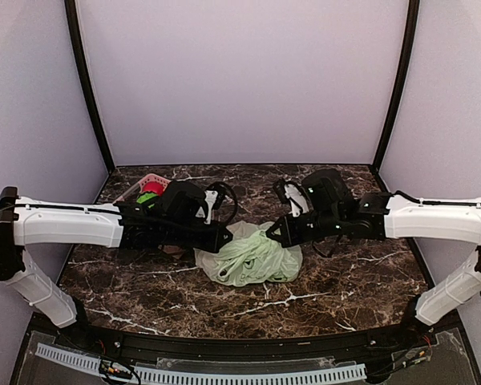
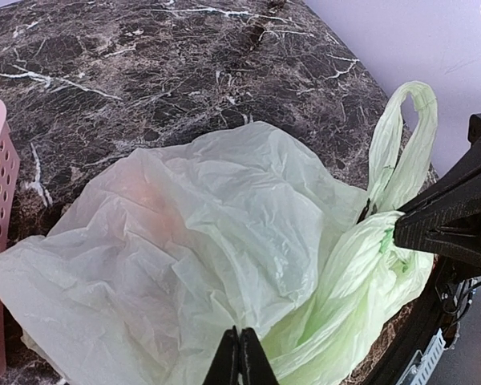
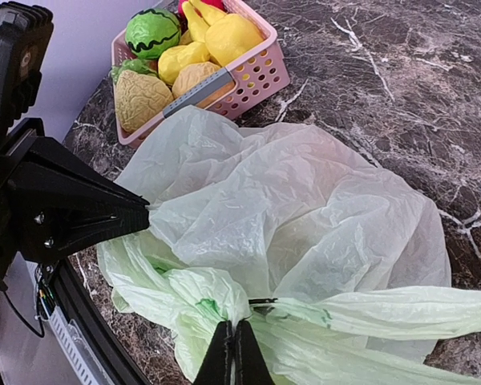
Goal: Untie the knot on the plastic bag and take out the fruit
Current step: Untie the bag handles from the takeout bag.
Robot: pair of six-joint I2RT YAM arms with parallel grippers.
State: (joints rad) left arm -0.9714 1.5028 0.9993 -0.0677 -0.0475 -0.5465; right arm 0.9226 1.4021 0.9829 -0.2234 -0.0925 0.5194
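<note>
The pale green plastic bag point(image 1: 252, 258) lies crumpled in the middle of the marble table. My left gripper point(image 2: 241, 343) is shut on a fold of the bag's film at its left edge. My right gripper point(image 3: 234, 335) is shut on the bunched, twisted plastic at the knot point(image 3: 224, 298), beside a stretched handle strip point(image 3: 401, 311). The two grippers meet over the bag in the top view, left gripper point(image 1: 227, 237) facing right gripper point(image 1: 271, 233). A free handle loop point(image 2: 406, 132) stands up. The fruit stays hidden inside the bag; only a faint orange tint point(image 2: 148, 196) shows through the film.
A pink basket point(image 3: 260, 74) with toy produce, among them a green striped ball point(image 3: 152, 32) and yellow bananas point(image 3: 224, 32), stands right behind the bag at the back left point(image 1: 148, 186). Dark marble table point(image 1: 345, 289) surrounds the bag, its black front rail close by.
</note>
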